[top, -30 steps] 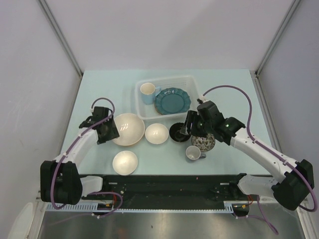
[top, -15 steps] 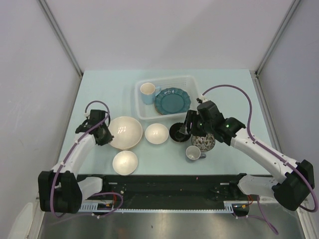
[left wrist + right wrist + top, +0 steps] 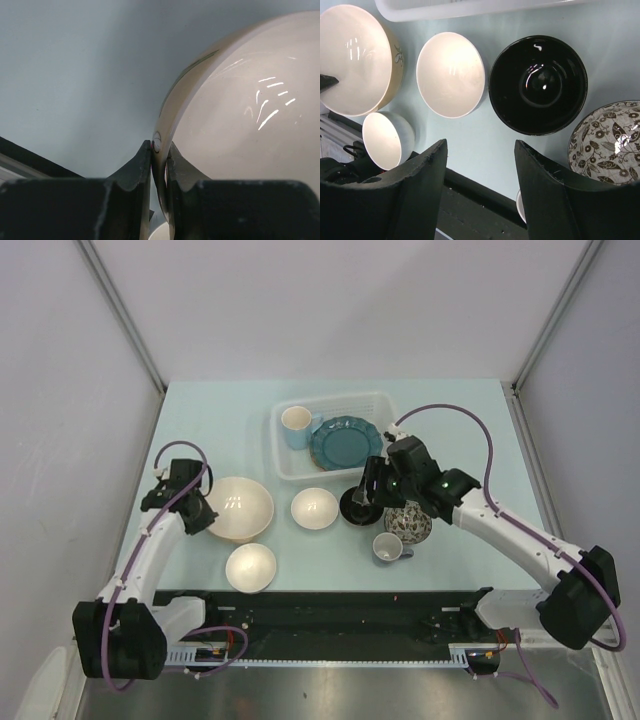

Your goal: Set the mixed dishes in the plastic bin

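Left claw (image 3: pixel 159 155): clamped on the rim of the large cream-white ceramic bowl (image 3: pixel 240 115), one finger inside the wall and one outside, near-side edge. Thin pinch, low on the lip. The rest of the bowl extends ahead and to my right.

Right claw (image 3: pixel 480 150): fingers spread wide, nothing between them. It hangs above the table (image 3: pixel 220 420), with the glossy black bowl (image 3: pixel 538 85) ahead and slightly right of the gap.

Risks, as I judge them:
- One rim pinch bears a broad, heavy bowl. On the lift it may pivot in the pads or slip out, since the glaze looks slick.
- The medium white bowl (image 3: pixel 314 507) sits just beside the big one on its far-right side, on my likely path. A low carry would clip it.
- The shallow translucent white plastic bin (image 3: pixel 330 398) already holds a teal scalloped plate (image 3: pixel 346 442) and a pale mug (image 3: pixel 296 420). A wide bowl set down carelessly lands on them.
- For the right claw, the speckled patterned bowl (image 3: pixel 607 140) is close to the black one. A finger dropping outside the rim could knock it.

Bin position: well apart from my left claw, ahead and to the right, past the gripped bowl. It is just ahead of my right claw, beyond the black bowl. A small white bowl (image 3: pixel 250 566) lies behind and right of my left claw, and I have not touched it.
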